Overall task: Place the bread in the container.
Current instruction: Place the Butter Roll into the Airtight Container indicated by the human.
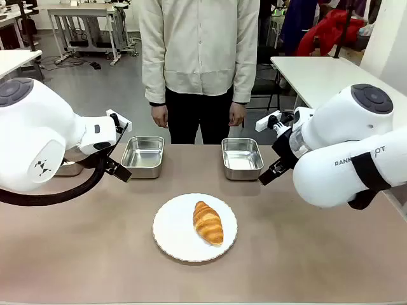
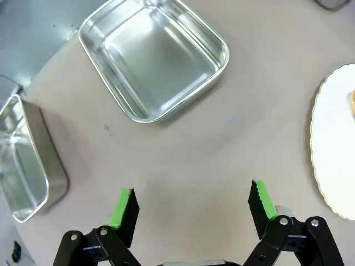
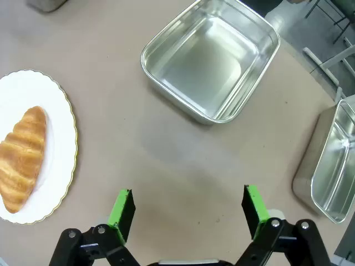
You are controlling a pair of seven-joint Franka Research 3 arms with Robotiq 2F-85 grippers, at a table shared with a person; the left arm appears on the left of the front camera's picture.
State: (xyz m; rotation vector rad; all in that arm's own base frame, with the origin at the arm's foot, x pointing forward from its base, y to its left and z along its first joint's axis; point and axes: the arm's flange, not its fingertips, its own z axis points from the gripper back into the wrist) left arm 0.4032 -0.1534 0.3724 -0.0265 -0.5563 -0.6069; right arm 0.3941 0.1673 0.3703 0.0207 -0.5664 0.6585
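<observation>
The bread (image 1: 208,222), a golden-brown croissant, lies on a round white plate (image 1: 172,238) at the table's front centre. Two empty steel pans stand farther back: the left pan (image 1: 143,156) and the right pan (image 1: 241,158). My left gripper (image 1: 122,171) hovers beside the left pan; in its wrist view it (image 2: 192,199) is open over bare table, the pan (image 2: 155,58) ahead. My right gripper (image 1: 267,176) hovers beside the right pan, open (image 3: 187,205) over bare table, with the pan (image 3: 211,58) ahead and the croissant (image 3: 22,158) to the left.
A third pan (image 2: 22,160) sits at the table's left end, partly hidden by my left arm, and a fourth pan (image 3: 333,166) at the right end. A person (image 1: 197,57) stands at the far edge, hands hanging. The plate's rim (image 2: 333,149) shows in the left wrist view.
</observation>
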